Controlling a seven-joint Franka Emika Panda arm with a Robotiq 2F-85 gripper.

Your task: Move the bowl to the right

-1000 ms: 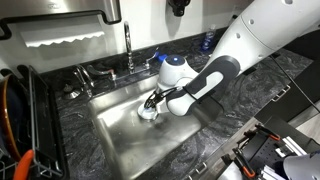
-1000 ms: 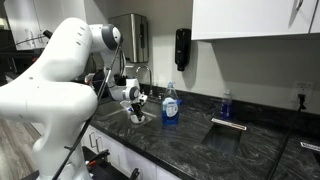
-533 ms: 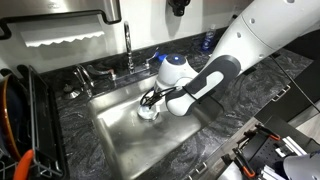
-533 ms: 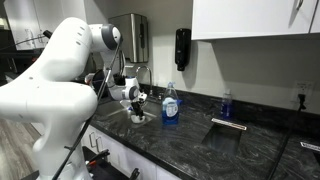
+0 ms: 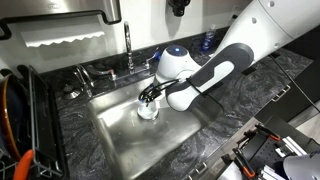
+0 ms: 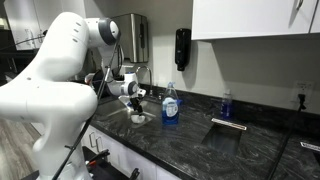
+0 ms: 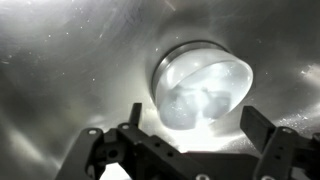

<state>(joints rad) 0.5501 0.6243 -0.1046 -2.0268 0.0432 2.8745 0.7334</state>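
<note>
One small white bowl sits on the steel floor of the sink, and we have the gripper hanging right over it. The fingers are spread wide with nothing between them, and in the wrist view the bowl lies just beyond their tips. We read this bowl as light and stiff, with a glossy face that looks slick, so a squeeze across its full width could well squirt it out. It may be ceramic, in which case a knock against the steel could chip it. We cannot tell the material for sure. Our pick is the rim, one finger inside and one outside the near wall, pinching the thin edge. From there we would lift only slightly and carry it to the right.
</note>
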